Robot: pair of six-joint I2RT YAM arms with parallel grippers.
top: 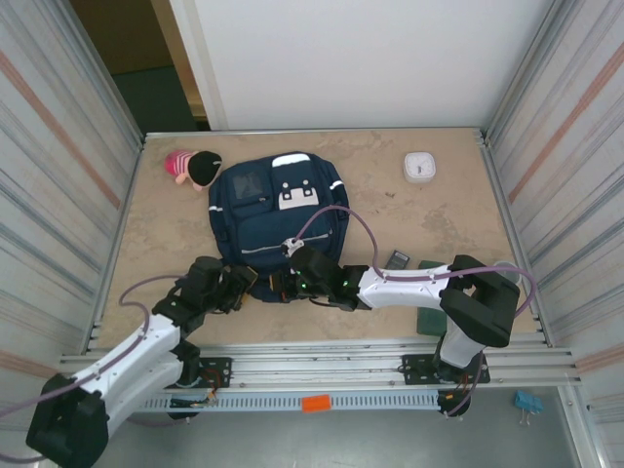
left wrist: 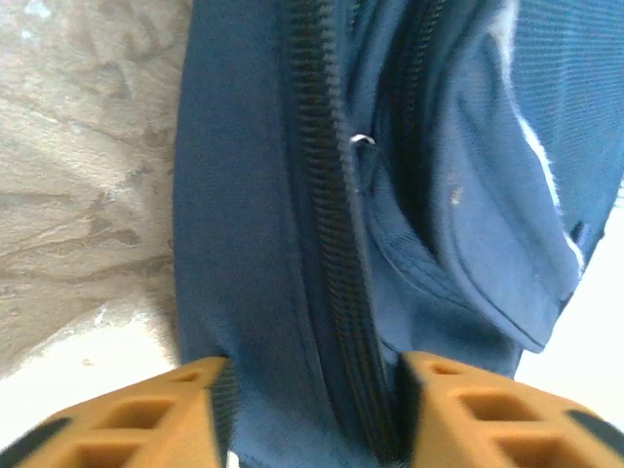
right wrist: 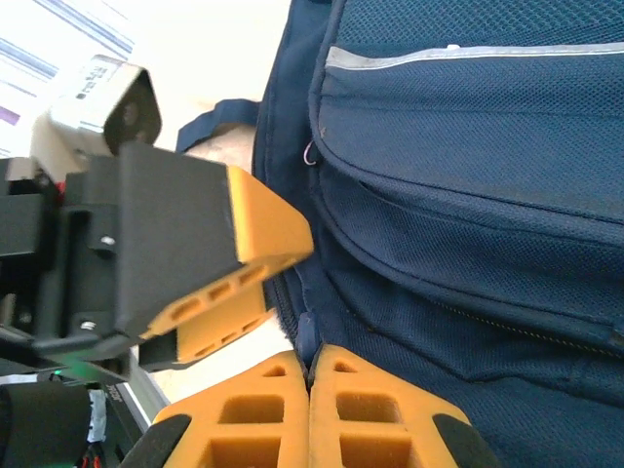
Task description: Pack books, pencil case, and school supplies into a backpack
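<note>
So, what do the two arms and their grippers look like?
Both the left arm and the right arm have white links with black joints. A lilac cable runs along each. The left gripper and the right gripper have orange fingers with rectangular hollows on black bodies.

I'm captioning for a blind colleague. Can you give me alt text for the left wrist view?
The left gripper, its orange fingers apart, straddles the edge of a navy backpack, whose black zipper runs up between them. Tan table shows on the left.
</note>
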